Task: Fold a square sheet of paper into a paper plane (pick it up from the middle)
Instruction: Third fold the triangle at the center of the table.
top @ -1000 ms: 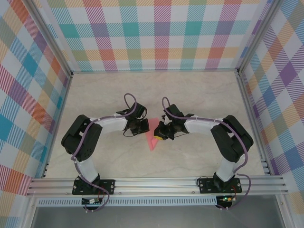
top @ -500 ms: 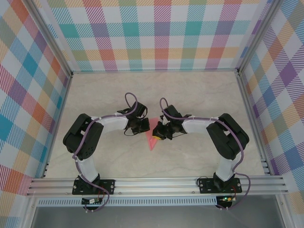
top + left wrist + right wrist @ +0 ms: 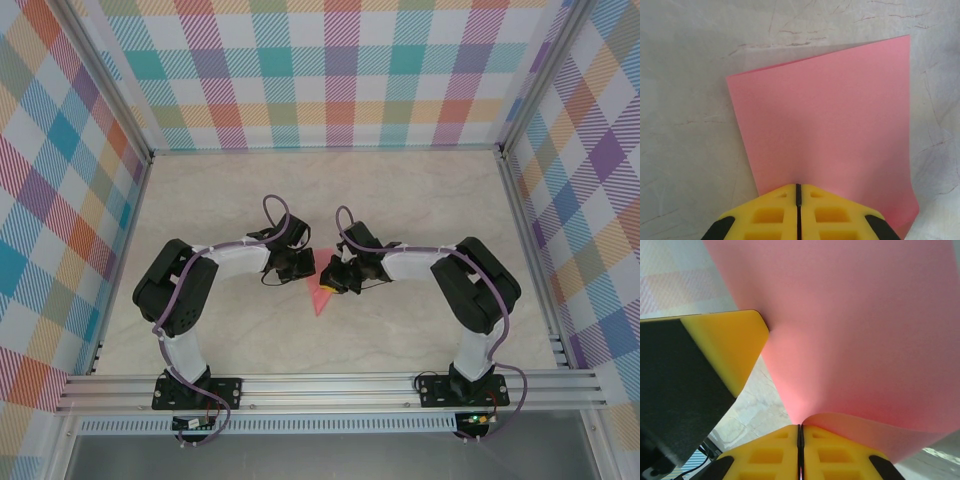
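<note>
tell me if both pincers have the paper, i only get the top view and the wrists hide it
observer: Left wrist view: the left pincer is shut on the near edge of the paper.
operator: and the right one
observer: The right pincer is shut on it too; the sheet curls up from its tips.
operator: any crease showing
observer: None across the part ahead of the left pincer; it looks smooth.

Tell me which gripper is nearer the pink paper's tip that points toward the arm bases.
Right. The right gripper pinches the square sheet of paper just up and right of that tip; the left gripper pinches it farther back, on its left.
</note>
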### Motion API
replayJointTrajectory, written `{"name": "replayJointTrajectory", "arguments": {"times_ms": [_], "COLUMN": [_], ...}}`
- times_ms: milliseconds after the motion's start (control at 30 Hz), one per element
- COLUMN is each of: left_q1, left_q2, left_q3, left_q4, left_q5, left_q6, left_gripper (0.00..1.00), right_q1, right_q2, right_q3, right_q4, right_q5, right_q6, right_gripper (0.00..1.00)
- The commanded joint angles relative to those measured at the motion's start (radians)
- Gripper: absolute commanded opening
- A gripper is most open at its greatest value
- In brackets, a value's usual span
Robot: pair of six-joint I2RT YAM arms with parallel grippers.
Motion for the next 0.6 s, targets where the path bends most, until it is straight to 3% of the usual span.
{"name": "replayJointTrajectory", "arguments": {"times_ms": [0,567], "left_q1": [0.009,0.008], "left_q2": [0.032,0.04], "left_q3": [0.012,0.008], "left_q4": [-0.023,-0.02], "left_q5": [0.003,0.012], "left_q6": [0.011,0.011], "left_gripper": [0.08,0.07], "right_q1": [0.012,0.016], "right_q2": [0.019,0.05], "right_q3": [0.025,0.039], "right_q4": [-0.001,0.004], "right_q5": [-0.008,-0.008], "right_q6": [-0.028,-0.038], "right_gripper": [0.09,0.1]}}
